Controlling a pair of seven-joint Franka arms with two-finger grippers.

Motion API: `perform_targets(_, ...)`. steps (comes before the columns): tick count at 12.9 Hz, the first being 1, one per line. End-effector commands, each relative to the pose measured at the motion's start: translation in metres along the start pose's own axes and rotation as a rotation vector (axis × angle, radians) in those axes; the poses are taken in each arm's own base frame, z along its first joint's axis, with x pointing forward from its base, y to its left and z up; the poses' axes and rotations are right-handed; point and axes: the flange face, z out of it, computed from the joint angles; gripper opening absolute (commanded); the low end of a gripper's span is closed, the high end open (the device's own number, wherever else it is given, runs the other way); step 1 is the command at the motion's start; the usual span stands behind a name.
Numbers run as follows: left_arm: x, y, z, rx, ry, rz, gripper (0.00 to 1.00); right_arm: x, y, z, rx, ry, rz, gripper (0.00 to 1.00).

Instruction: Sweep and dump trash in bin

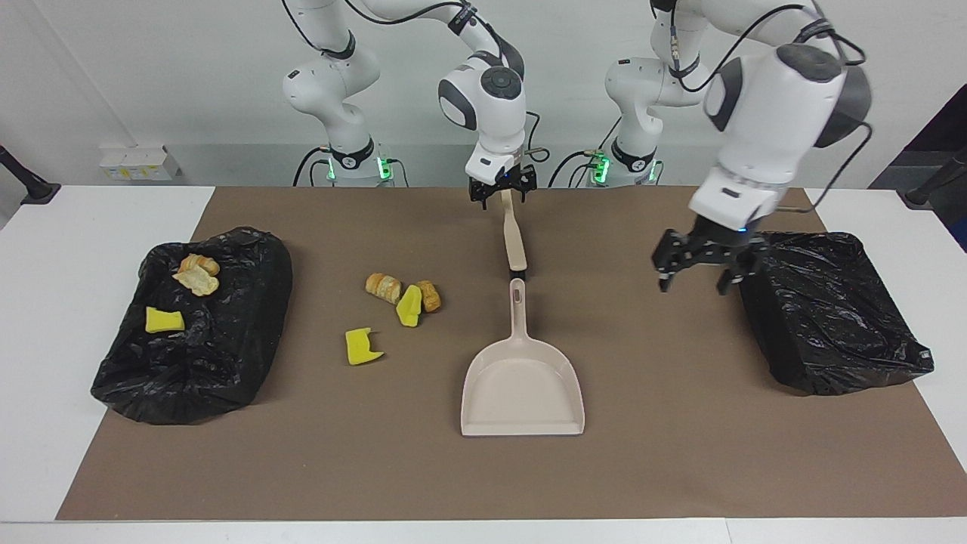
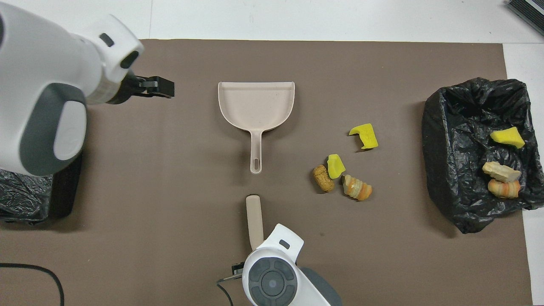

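Over the tabletop (image 1: 45, 453) by the robots, my right hand (image 1: 502, 189) starts to close over the brush's tip; it may swivel, scattering trash (image 1: 409, 306) past the dustpan (image 1: 523, 385). Left hand (image 1: 699, 273) gapes empty.

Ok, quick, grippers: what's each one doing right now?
Left gripper: open, empty, over the mat beside the black bin.
Right gripper: at the beige tool's end nearest the robots; starting to close, not gripping yet.
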Motion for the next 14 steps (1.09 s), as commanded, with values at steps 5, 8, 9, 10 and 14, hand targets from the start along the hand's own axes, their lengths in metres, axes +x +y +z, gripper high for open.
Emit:
perform_targets(5, -0.042, 0.143, 0.127, -0.028, -0.091, -0.088, 1.0, -0.015, -0.004, 0.033, 0.01, -0.009, 0.119, 0.69)
perform_targets(8, -0.079, 0.16, 0.175, -0.019, -0.12, -0.048, 1.0, -0.016, -0.005, 0.034, 0.025, -0.029, 0.151, 0.17)
perform_targets(9, -0.088, 0.173, 0.19, -0.016, -0.133, -0.047, 1.0, -0.016, -0.008, 0.033, 0.026, -0.032, 0.153, 0.0)
perform_targets(10, -0.092, 0.179, 0.204, -0.009, -0.144, -0.051, 1.0, -0.011, -0.011, 0.031, 0.029, -0.033, 0.157, 0.0)
perform_targets(14, -0.101, 0.182, 0.212, -0.003, -0.163, -0.046, 0.94, 0.01, 0.028, -0.003, 0.0, -0.071, 0.243, 0.0)
